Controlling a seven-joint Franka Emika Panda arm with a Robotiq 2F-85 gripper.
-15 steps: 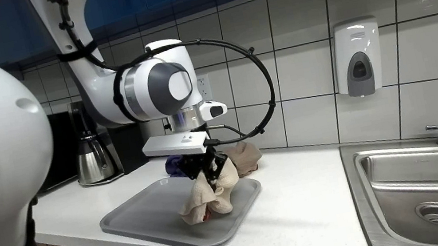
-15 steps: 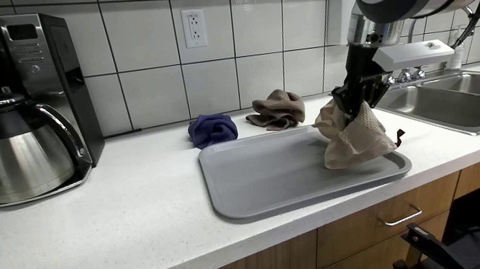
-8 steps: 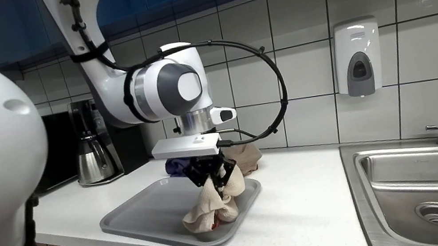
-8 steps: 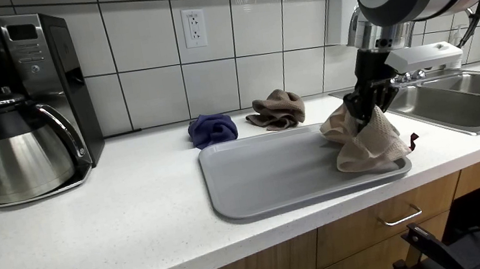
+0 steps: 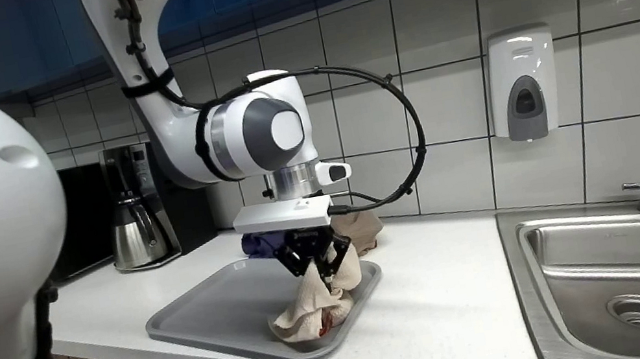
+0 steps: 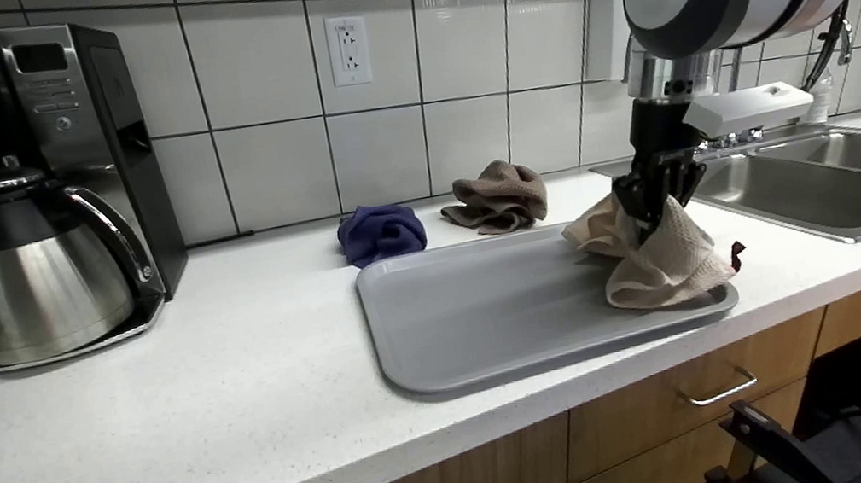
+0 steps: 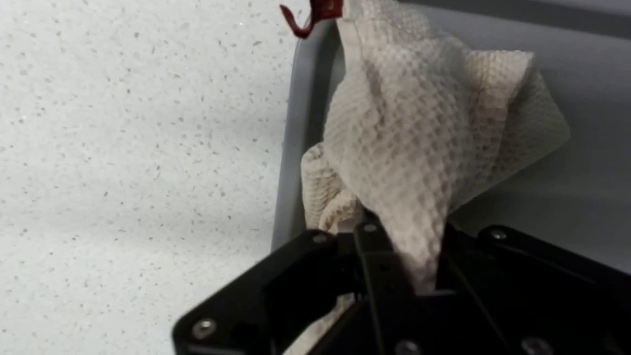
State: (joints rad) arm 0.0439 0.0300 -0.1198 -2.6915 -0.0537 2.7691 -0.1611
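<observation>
My gripper (image 5: 326, 274) is shut on a beige waffle-weave cloth (image 5: 310, 313), with a fold pinched between its black fingers. In the wrist view the fold of cloth (image 7: 404, 123) runs up between the fingertips (image 7: 409, 231). The cloth (image 6: 672, 264) hangs bunched, its lower part resting on or just above the grey tray (image 6: 476, 312), near the sink-side end. A dark red tag (image 7: 326, 9) sticks out from a cloth corner past the tray rim (image 7: 291, 162). The fingertips are partly hidden in the cloth.
A dark blue cloth (image 6: 382, 234) and a brown cloth (image 6: 500, 198) lie crumpled behind the tray, near the tiled wall. A coffee maker (image 6: 50, 241) stands at one end of the counter. A steel sink (image 5: 626, 270) is at the other.
The gripper has moved lower with the cloth, towards the tray's sink-side end. The cloth sits lower over the tray, and the hold on it has stayed shut. The other cloths have not moved.
</observation>
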